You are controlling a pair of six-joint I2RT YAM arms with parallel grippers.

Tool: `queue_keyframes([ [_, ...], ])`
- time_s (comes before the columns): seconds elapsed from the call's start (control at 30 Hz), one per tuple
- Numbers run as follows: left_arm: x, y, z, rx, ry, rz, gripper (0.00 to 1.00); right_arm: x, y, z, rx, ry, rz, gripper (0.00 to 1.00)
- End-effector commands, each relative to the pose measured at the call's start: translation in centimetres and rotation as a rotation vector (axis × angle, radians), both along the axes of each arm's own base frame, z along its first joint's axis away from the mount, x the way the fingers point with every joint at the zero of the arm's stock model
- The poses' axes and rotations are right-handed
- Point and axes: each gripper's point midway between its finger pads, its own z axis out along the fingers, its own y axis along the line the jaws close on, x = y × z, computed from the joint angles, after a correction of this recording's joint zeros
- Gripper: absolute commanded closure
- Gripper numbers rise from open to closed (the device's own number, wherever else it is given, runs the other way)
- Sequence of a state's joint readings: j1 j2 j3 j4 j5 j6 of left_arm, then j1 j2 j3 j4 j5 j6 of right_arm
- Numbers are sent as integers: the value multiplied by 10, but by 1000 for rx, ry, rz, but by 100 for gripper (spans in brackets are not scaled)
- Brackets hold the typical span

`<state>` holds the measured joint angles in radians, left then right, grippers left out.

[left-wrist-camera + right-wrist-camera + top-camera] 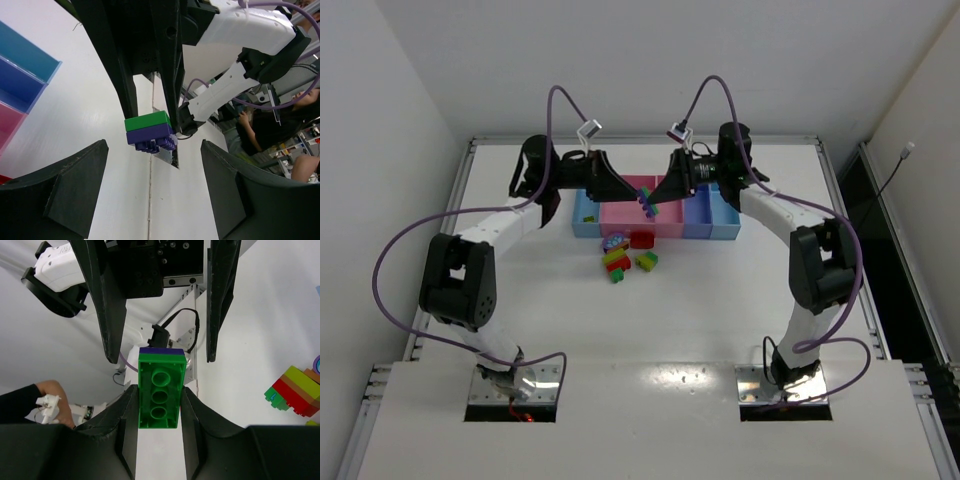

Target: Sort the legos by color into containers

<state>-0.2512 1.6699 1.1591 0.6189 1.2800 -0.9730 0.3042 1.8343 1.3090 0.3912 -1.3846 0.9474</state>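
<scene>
My right gripper point(655, 196) point(158, 399) is shut on a green brick point(159, 395) with a purple brick point(161, 350) stuck to its far side. It holds the pair point(647, 203) in the air over the pink bin point(620, 214). My left gripper point(628, 192) point(152, 197) is open and empty. It faces the pair, its fingers point(102, 305) spread wide to either side of it. In the left wrist view the green point(147, 121) and purple point(150, 138) bricks hang from the right gripper's black fingers point(127, 75). The bins point(697, 216) lie in a row at the far side.
Several loose legos point(628, 256) lie on the white table just in front of the bins, among them a red one point(642, 239) and a stacked one point(296, 392). The bin row shows at the left edge of the left wrist view point(20, 65).
</scene>
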Motion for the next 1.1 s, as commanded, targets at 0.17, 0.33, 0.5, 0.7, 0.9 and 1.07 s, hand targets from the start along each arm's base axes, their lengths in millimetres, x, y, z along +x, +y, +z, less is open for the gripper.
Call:
queue_keyframes([
  [0.17,-11,-11,8,-14,-50,-53,24,9,7,20,36,-122,-1,100],
  [0.33,-8,-12,8,-16,-50,-44,30,12,8,15,31,-114,-10,100],
  [0.5,-6,-13,9,-17,-40,-36,43,10,11,17,33,-123,-1,100],
  [0.7,-6,-16,6,-16,-31,-36,70,11,12,16,29,-114,-10,100],
  [0.9,-4,-17,6,-17,-31,-27,95,11,12,13,27,-115,-10,100],
  [1.07,-6,-16,-3,-1,-25,-25,99,15,9,13,26,-125,-37,100],
])
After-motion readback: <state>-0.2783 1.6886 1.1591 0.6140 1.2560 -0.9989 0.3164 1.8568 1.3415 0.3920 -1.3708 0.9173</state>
